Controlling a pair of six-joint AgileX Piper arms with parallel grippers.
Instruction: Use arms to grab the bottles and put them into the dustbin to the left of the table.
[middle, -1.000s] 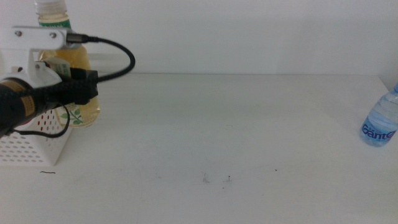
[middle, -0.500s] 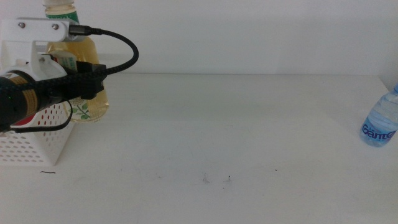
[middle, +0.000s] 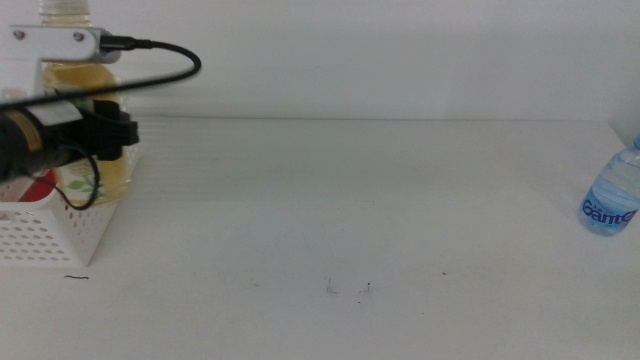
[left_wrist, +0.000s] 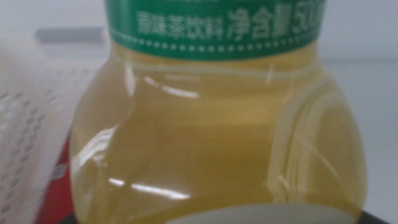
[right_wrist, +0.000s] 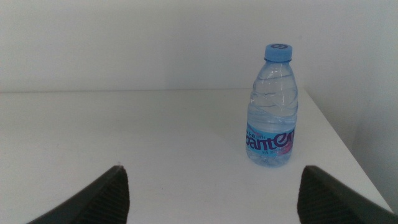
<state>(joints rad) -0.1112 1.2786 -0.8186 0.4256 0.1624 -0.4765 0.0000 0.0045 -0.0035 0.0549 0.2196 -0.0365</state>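
- Middle view: the left gripper (middle: 112, 130), black on a grey-and-black jointed arm with a white wrist bracket (middle: 55, 44) and a looping black cable (middle: 160, 58), sits at about 10 o'clock in the picture, clamped around the yellow tea bottle with a green label (middle: 88, 172).
- The bottle stands upright in that grip, over the near right corner of the white perforated plastic dustbin (middle: 40, 238); whether its base is inside the basket or just beside the wall cannot be told.
- A patch of red, the slim red can (middle: 36, 184), shows inside the dustbin, at 9 o'clock from the bottle.
- The clear blue-capped water bottle (middle: 610, 200) stands at 3 o'clock on the plain white table (middle: 350, 210), well apart from the left gripper.
- Left wrist view: the tea bottle (left_wrist: 217, 137) fills the picture, touching the dark jaws that pinch it at the bottom edge; the dustbin wall (left_wrist: 28, 118) and the red can (left_wrist: 56, 193) lie beside it.
- Right wrist view: the right gripper (right_wrist: 211, 193) has its jaws spread wide and holds nothing; the water bottle (right_wrist: 272, 109) stands upright on the table ahead, at about 1 o'clock from the jaws, apart from them.
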